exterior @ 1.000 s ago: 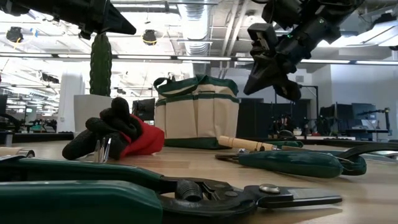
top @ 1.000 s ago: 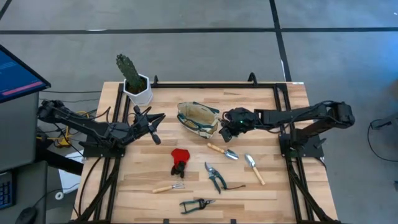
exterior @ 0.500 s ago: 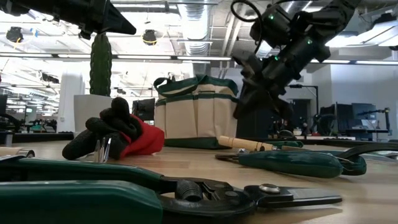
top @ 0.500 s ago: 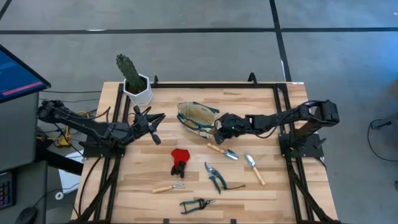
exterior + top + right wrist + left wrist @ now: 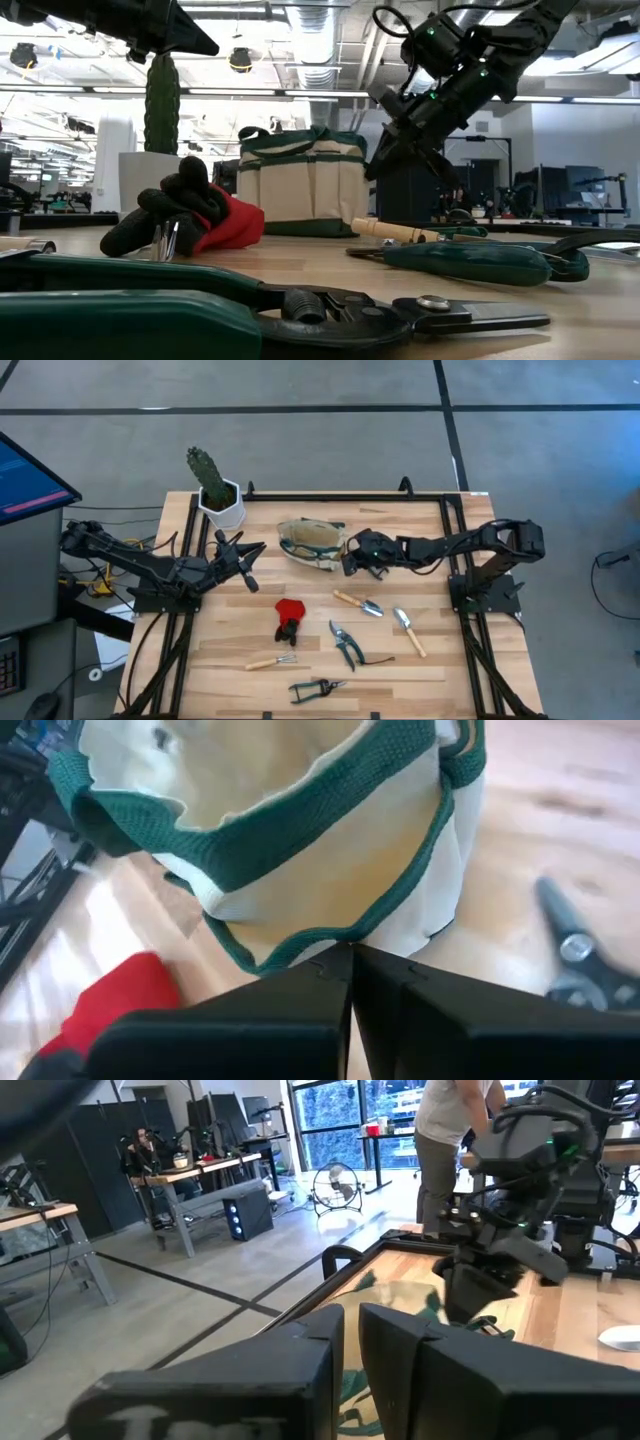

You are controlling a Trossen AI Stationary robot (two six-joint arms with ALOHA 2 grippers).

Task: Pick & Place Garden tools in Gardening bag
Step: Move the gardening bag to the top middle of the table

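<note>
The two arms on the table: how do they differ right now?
The right gripper reaches to the gardening bag, its fingers shut at the green-trimmed rim. The left gripper hangs apart from the bag, near the cactus pot, touching nothing. Both are dark and two-fingered.

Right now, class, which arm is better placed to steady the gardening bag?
The right. Its end effector is at the gardening bag, fingers together at the rim. The left end effector hovers farther off, beside the cactus pot.
</note>
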